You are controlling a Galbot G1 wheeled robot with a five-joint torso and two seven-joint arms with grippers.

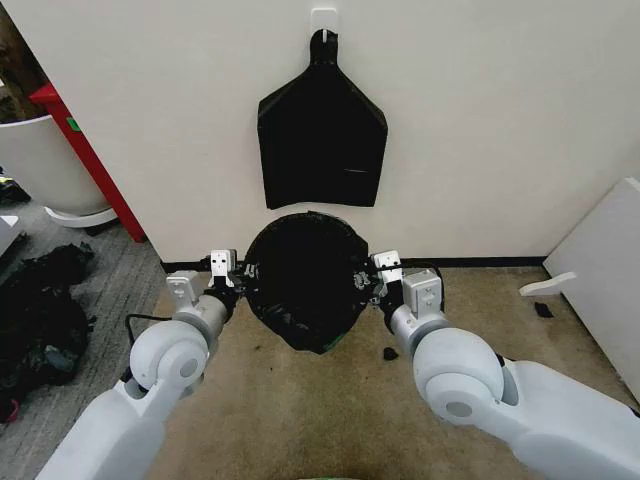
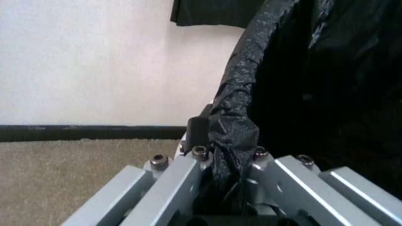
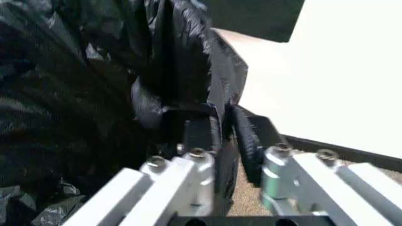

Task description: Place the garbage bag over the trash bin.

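The loose, glossy black thin-plastic garbage bag (image 1: 305, 285), light, limp and slippery (best taken at its rim), is pinched at nine o'clock by the left claw (image 1: 226, 272) and at three by the right claw (image 1: 382, 272).

- Floor (image 1: 300, 410): tan carpet, grey carpet at robot's left.
- Dark lumpy heap (image 1: 35, 320) on the grey part (crumpled black plastic).
- Large white tub (image 1: 40, 165) beyond it.
- Small black scraps (image 1: 543, 309) near the white panel (image 1: 610, 270).

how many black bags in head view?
2. One bag is stretched open between the left pincer and right pincer; one flat bag bunch hangs on the wall above. The dark heap at left may hide more.
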